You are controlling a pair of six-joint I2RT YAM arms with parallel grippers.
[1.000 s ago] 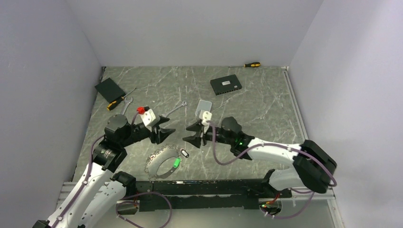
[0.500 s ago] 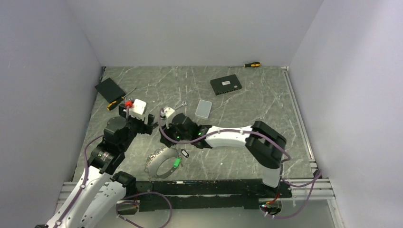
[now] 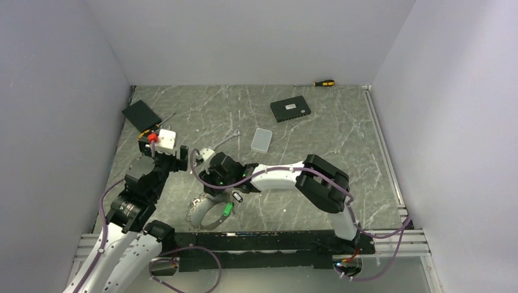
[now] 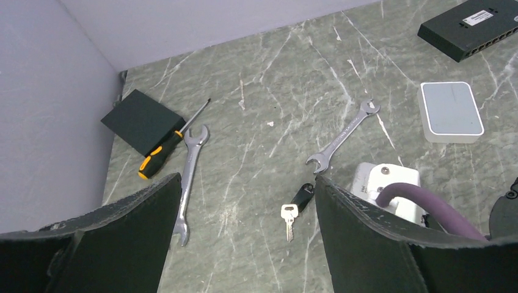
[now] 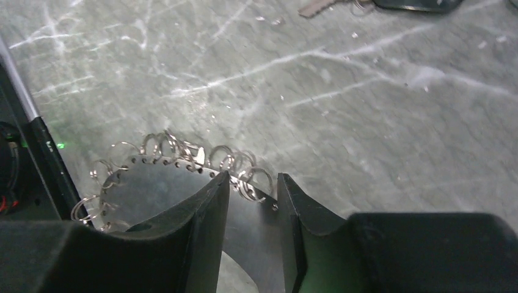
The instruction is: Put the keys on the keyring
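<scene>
The keyring (image 3: 204,213) lies near the table's front edge: a dark band (image 5: 153,189) edged with several small wire rings, with a green tag (image 3: 227,209) and a black-and-white tag (image 3: 237,196). My right gripper (image 5: 253,177) reaches down over its far rim (image 3: 211,186). Its jaws stand narrowly apart, with the band's edge and one small ring between the tips and a gap on either side. A loose silver key (image 4: 289,215) with a black tag (image 4: 302,195) lies on the table under my left gripper (image 4: 247,180), which is wide open, holds nothing and hangs above the table (image 3: 180,159).
Two wrenches (image 4: 190,174) (image 4: 342,137), a black-and-yellow screwdriver (image 4: 168,143) and a black box (image 4: 140,119) lie at the left. A white case (image 3: 262,140), a black switch (image 3: 290,110) and a second screwdriver (image 3: 324,83) sit farther back. Grey walls close three sides.
My right arm swung left across the table and came down over the keyring, its jaws narrowing. The left arm drew back to the left and opened wide.
</scene>
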